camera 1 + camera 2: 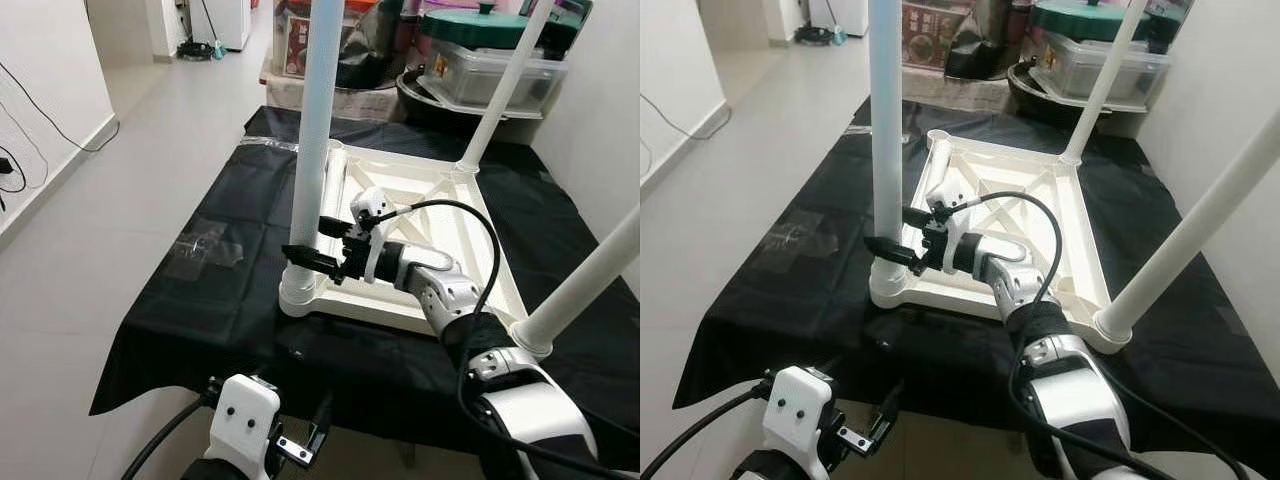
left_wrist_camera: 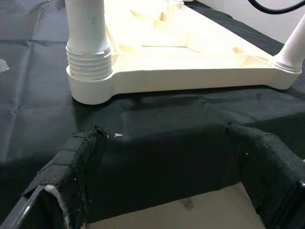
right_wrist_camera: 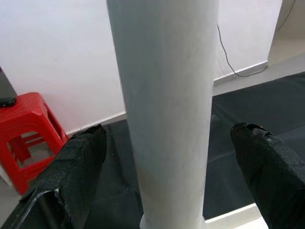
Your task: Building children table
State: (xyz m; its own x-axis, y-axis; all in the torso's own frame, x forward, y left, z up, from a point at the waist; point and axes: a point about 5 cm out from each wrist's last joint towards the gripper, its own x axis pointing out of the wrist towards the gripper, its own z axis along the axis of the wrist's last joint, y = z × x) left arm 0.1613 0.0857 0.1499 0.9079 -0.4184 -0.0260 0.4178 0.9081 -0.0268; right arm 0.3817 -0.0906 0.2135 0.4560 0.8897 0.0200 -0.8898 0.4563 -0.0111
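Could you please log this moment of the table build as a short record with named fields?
Workpiece: white table top, upside down on a black cloth
Legs standing in corners: three
Near left leg: upright in its corner socket
Right gripper: at the near left leg low down, fingers open on either side of it
Left gripper: low at the cloth's near edge, fingers open, holding nothing
Background: storage boxes beyond the cloth

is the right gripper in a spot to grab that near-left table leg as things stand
Probably yes: the right gripper is open with its fingers on either side of the near-left table leg.
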